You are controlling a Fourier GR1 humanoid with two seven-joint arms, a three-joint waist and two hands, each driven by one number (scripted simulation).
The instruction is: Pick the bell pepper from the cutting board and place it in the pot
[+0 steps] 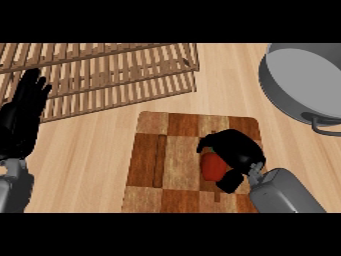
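Head view, the risk: We judge the bell pepper (213, 167) could slip out on the way to the pot (306, 85). Much of its red side shows bare at the left of the right hand (236, 152), so the hold looks to cover only part of it.
Head view, the route: The pot sits at the upper right of the frame, well apart from the cutting board (158, 165). Its handle (328, 127) juts toward the bottom of the frame, and a low carry could clip the handle or the rim.
Bell pepper: At the lower centre-right of the frame, over the board's right half. We cannot tell whether it rests on the wood or has left it.
Right hand, fingers: Curled over the pepper from above and from the right, the black fingers (211, 140) hooking past its top edge, the thumb below it.
Left hand (18, 120): Resting at the left edge of the frame, fingers straight and up, beside the wooden rack (106, 70).
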